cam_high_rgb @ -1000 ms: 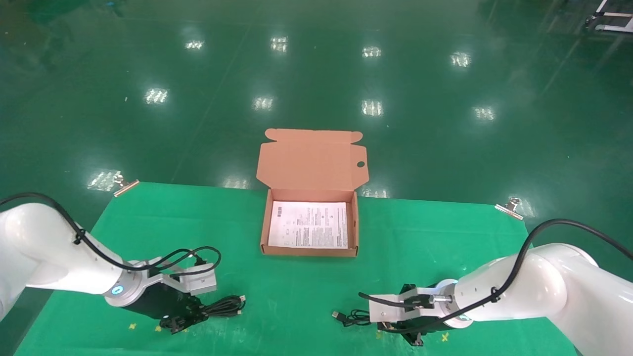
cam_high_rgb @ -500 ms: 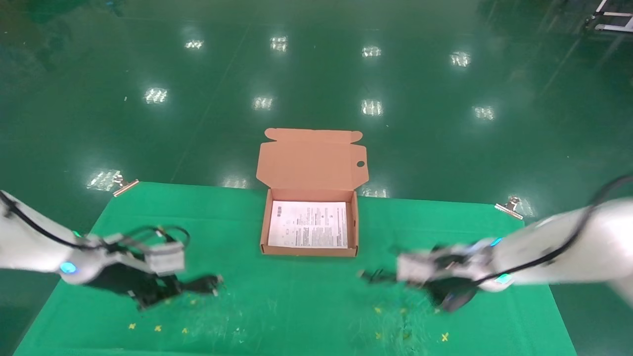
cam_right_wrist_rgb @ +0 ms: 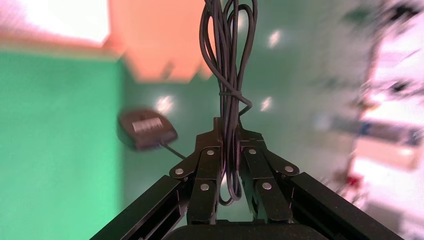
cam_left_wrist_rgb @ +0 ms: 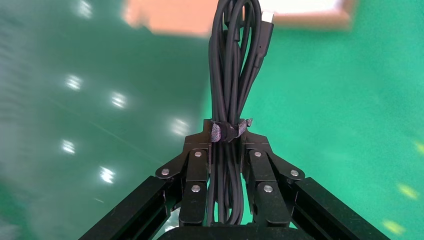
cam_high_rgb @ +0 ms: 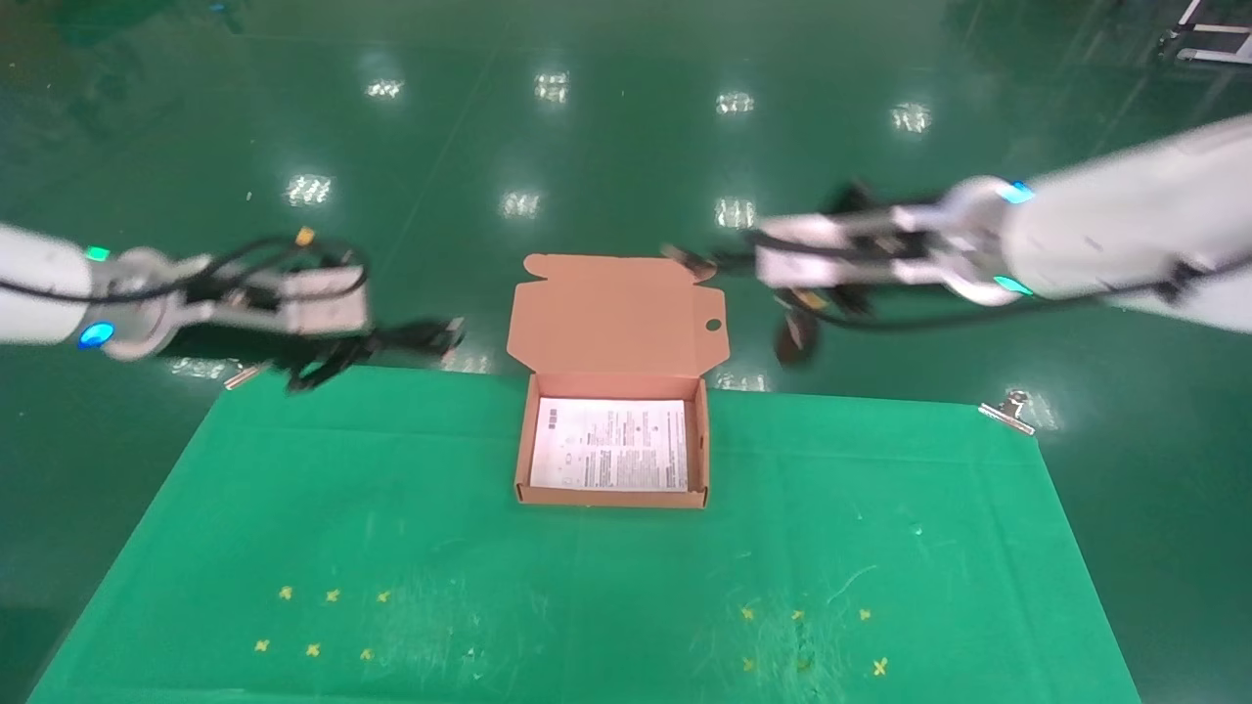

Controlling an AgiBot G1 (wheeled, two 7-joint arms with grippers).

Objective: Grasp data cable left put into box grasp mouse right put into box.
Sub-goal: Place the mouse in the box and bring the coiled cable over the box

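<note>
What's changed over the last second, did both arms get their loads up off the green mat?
Yes. The left gripper lifted the bundled black data cable off the mat toward the orange-brown cardboard box. The right gripper rose gripping the cord, the black oval mouse dangling. The box and its white leaflet stayed put.

My head camera looks forward and down from the near edge of the desk [cam_high_rgb: 587,587], taking in the whole top and the floor beyond its far edge. Each wrist camera sits close behind its own claw, facing out along the fingers. All three catch the box [cam_high_rgb: 613,501] [cam_left_wrist_rgb: 235,17] [cam_right_wrist_rgb: 150,45].
</note>
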